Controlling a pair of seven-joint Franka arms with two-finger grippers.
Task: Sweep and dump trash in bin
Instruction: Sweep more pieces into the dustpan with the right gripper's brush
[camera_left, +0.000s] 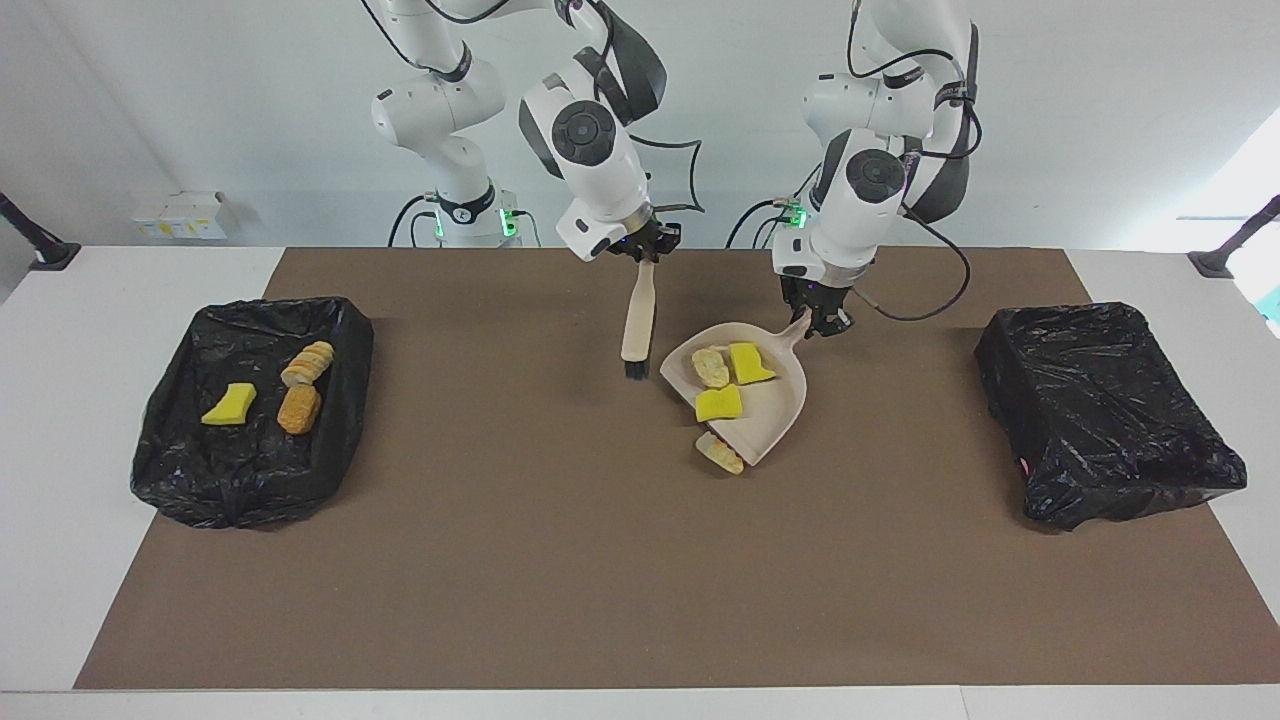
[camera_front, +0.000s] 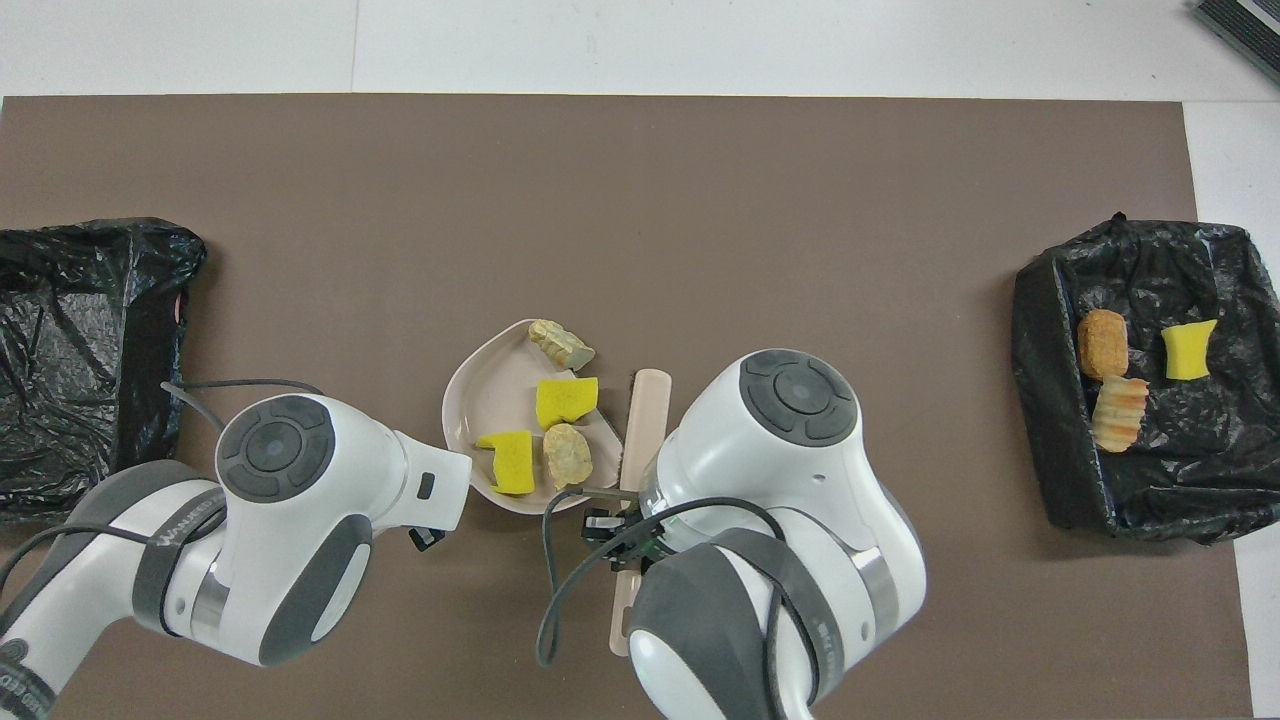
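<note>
Sweeping is being finished: the brush (camera_left: 638, 330) is being pinched by the right gripper (camera_left: 645, 245), the dustpan (camera_left: 775, 405) by the left gripper (camera_left: 826, 320); the bread chunk (camera_left: 722, 452) at its lip is needing one more stroke.

A white surface (camera_left: 90, 300) carries a large brown mat (camera_left: 600, 560). The wall (camera_left: 200, 100) is plain and pale, unevenly lit. Bright light comes in at one edge of the wall. A small white box (camera_left: 180, 215) stands against the wall.

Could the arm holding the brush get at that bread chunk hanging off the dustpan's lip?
Probably yes: the bread chunk lies uncovered at the dustpan mouth, and the brush hangs beside it.
</note>
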